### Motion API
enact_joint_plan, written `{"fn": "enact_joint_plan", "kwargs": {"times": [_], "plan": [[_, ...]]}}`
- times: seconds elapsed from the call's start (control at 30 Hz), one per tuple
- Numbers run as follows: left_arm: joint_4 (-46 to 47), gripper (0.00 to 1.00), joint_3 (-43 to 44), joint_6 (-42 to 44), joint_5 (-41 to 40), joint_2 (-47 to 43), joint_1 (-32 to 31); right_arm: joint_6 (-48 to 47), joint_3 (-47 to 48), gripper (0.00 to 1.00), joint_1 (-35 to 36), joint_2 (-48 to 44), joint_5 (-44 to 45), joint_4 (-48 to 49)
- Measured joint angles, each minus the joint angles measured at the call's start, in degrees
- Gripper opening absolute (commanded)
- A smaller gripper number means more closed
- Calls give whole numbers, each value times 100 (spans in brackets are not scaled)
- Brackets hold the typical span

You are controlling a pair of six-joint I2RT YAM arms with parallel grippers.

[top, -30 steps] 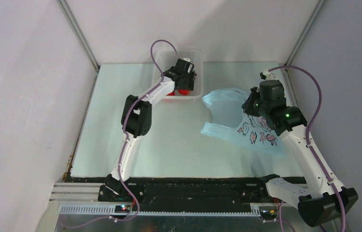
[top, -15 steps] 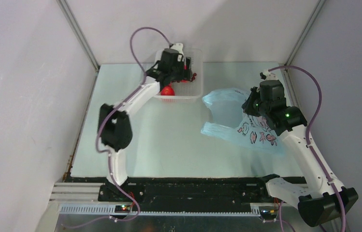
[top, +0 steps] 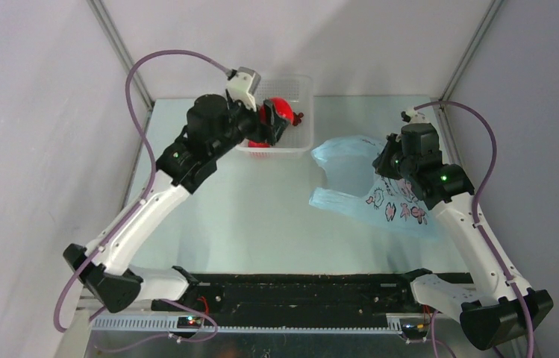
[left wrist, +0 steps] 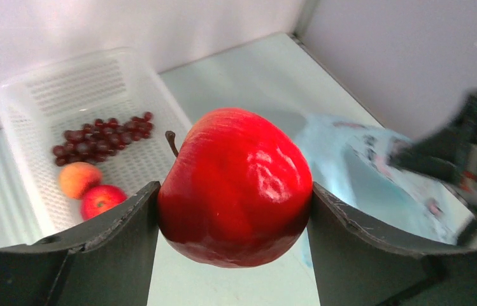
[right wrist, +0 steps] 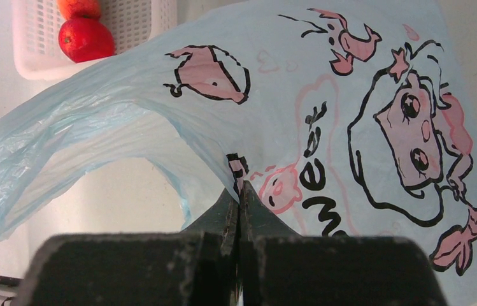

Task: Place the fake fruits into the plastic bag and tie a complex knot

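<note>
My left gripper point(left wrist: 234, 210) is shut on a glossy red apple point(left wrist: 235, 185), held in the air over the near edge of the white basket point(top: 300, 133); from above the apple point(top: 278, 112) shows at the gripper point(top: 272, 123). Dark-red grapes point(left wrist: 99, 137), an orange-peach fruit point(left wrist: 78, 179) and a second red fruit point(left wrist: 100, 200) lie in the basket point(left wrist: 19, 159). The light-blue plastic bag point(top: 369, 186) with pink and black cartoons lies at the right. My right gripper point(right wrist: 241, 204) is shut on the bag's upper layer point(right wrist: 325, 121), lifting its mouth open toward the basket.
The white perforated basket stands at the back of the table against the rear wall. Side walls close the table on the left and right. Bare pale-green tabletop point(top: 261, 216) lies between the basket, the bag and the arm bases.
The left arm has risen out of the basket with the red apple. The right arm and the bag have stayed where they were.
</note>
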Motion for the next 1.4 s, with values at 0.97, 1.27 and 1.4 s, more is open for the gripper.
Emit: {"fn": "enact_joint_plan", "kwargs": {"times": [0.97, 1.27, 1.4], "plan": [[-232, 46, 125, -350, 909, 1456, -2063, -2, 0, 0, 116, -358, -675, 35], [238, 85, -144, -612, 811, 1563, -1991, 0, 0, 0, 116, -358, -866, 37], [258, 90, -144, -682, 809, 1574, -1991, 0, 0, 0, 116, -358, -885, 37]]}}
